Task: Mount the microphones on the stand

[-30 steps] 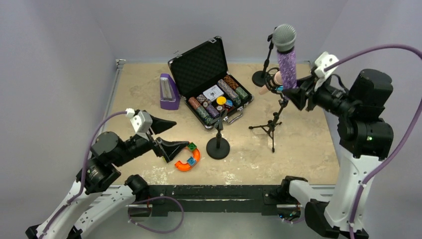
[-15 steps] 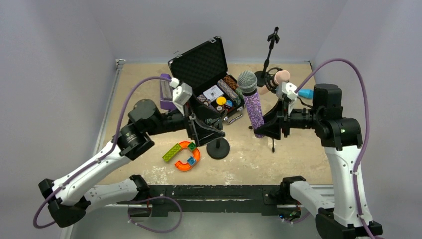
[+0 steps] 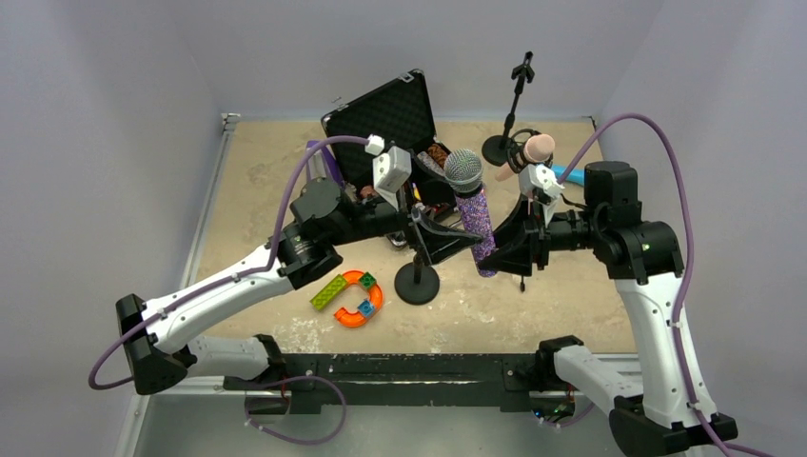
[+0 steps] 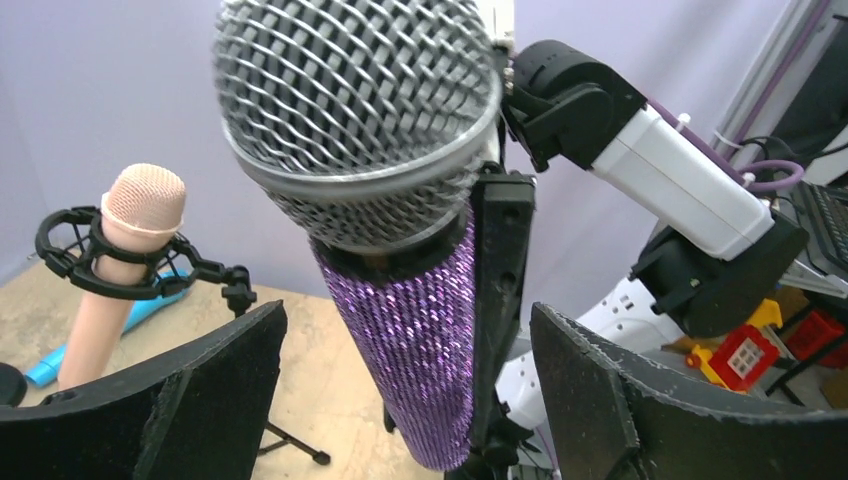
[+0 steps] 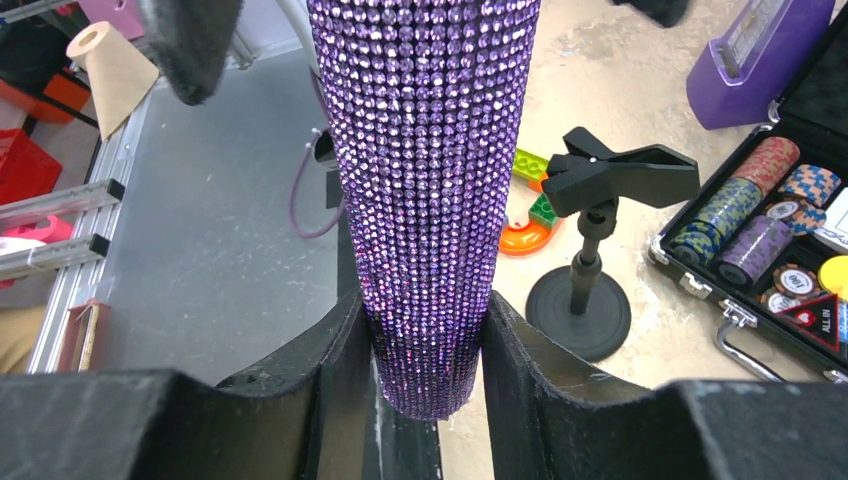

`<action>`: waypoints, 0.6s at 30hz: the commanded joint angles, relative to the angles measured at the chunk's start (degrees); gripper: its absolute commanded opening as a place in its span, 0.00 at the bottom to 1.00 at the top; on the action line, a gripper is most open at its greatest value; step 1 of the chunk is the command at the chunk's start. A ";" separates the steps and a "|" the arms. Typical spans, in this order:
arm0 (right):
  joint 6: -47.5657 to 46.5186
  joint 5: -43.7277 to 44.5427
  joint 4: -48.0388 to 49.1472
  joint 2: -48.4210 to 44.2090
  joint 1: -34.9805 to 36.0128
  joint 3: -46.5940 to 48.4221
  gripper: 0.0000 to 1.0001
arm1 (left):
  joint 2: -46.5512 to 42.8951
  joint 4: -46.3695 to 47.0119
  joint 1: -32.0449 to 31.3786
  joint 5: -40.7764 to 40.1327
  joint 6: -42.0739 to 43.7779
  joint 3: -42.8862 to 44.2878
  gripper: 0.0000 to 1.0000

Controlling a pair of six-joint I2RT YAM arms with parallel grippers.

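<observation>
Top view: the right gripper (image 3: 497, 249) clamps the lower end of the glittery purple microphone (image 3: 473, 211), held upright just right of the clip stand (image 3: 417, 276). The left gripper (image 3: 445, 240), jaws apart, has moved in closer. Left wrist: the microphone stands between the parted jaws. Right wrist: jaws pinch the handle's end.

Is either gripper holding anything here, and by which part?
The right gripper clamps the glittery purple microphone by the bottom end of its handle. The left gripper is open and holds nothing.
</observation>
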 commanded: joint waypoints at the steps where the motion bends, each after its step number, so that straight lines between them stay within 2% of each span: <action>1: -1.25 -3.66 1.90 0.00 0.89 -0.04 0.00 | 1.87 7.53 -0.42 -2.77 -0.42 3.34 0.92; 5: -1.78 -3.46 1.39 0.24 1.21 -0.14 0.00 | 3.52 7.32 -0.49 -1.37 -1.49 5.33 0.73; 6: -1.90 -3.39 1.24 0.24 1.29 -0.20 0.00 | 3.75 7.12 -0.51 -1.00 -1.58 5.62 0.65; 8: -2.20 -3.00 1.13 0.17 1.32 -0.12 0.00 | 3.72 6.43 -0.49 -0.61 -1.67 5.78 0.44; 10: -2.51 -2.51 1.03 0.15 1.38 -0.18 0.00 | 3.53 5.88 -0.49 0.28 -1.68 5.71 0.11; 11: -2.80 -2.50 0.95 0.15 1.39 -0.22 0.09 | 3.34 5.51 -0.49 0.41 -1.84 5.65 0.00; 14: -3.24 -3.12 2.00 -0.20 1.39 -1.44 0.58 | 2.26 7.08 -0.44 0.37 -3.07 4.00 0.00; 15: -3.42 -3.70 2.83 -0.64 1.34 -2.12 0.70 | 1.63 8.31 -0.42 0.08 -3.83 3.23 0.00; 16: -3.33 -4.29 3.97 -0.97 1.43 -2.91 0.77 | 1.31 9.48 -0.42 -0.31 -4.44 2.47 0.00; 18: -2.36 -5.49 6.94 -1.25 1.64 -4.47 0.81 | 0.78 12.04 -0.41 -1.09 -5.86 1.28 0.00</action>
